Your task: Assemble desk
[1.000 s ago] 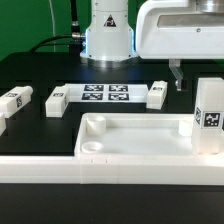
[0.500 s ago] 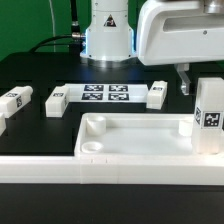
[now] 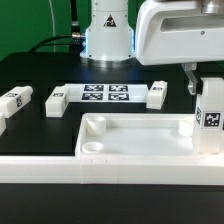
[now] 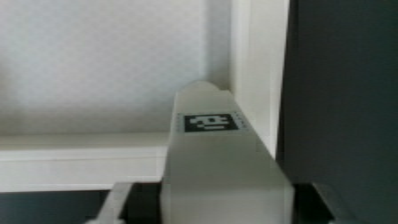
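Desk top [image 3: 140, 138] flat, long axis across exterior view; corner leg [image 3: 208, 110] upright.

upright leg [image 3: 208, 100]: cut by frame edge | pincer [image 3: 197, 88]: one finger hidden behind leg

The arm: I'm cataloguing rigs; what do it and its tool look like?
The arm is glossy white and rounded, with a bluish glow at its base and a black cable behind. The tool has a white housing and dark fingers.

Upright leg [image 3: 210, 112] at the desk top's [image 3: 140, 138] four-o'clock corner. Beyond, at twelve: marker board [image 3: 105, 93], lying leg [image 3: 56, 99] at its nine, second lying leg [image 3: 157, 94] at its three.
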Robot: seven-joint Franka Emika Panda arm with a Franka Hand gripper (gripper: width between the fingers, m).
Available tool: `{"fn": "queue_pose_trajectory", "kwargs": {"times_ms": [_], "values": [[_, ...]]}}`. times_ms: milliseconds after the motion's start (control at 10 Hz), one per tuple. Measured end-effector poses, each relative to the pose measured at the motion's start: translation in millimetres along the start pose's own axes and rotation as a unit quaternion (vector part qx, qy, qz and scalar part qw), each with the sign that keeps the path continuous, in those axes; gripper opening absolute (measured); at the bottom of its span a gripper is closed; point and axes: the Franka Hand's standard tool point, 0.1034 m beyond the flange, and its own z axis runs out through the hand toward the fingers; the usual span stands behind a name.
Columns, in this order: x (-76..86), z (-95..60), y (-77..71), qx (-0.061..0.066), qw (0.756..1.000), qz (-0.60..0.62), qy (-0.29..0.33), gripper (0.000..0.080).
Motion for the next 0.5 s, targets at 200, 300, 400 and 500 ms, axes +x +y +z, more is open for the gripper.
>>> {"fn": "queue_pose_trajectory", "kwargs": {"times_ms": [200, 300, 400, 500], "values": [[0.9, -0.2, 1.7, 0.005, 0.997, 0.076, 0.004, 0.0291], [0.9, -0.2, 3.7, 0.004, 0.994, 0.113, 0.004, 0.0291], [1.0, -0.7, 8.3, 0.001, 0.988, 0.156, 0.005, 0.0291], [0.9, -1.1, 13.3, -0.001, 0.983, 0.186, 0.005, 0.0294]]}}
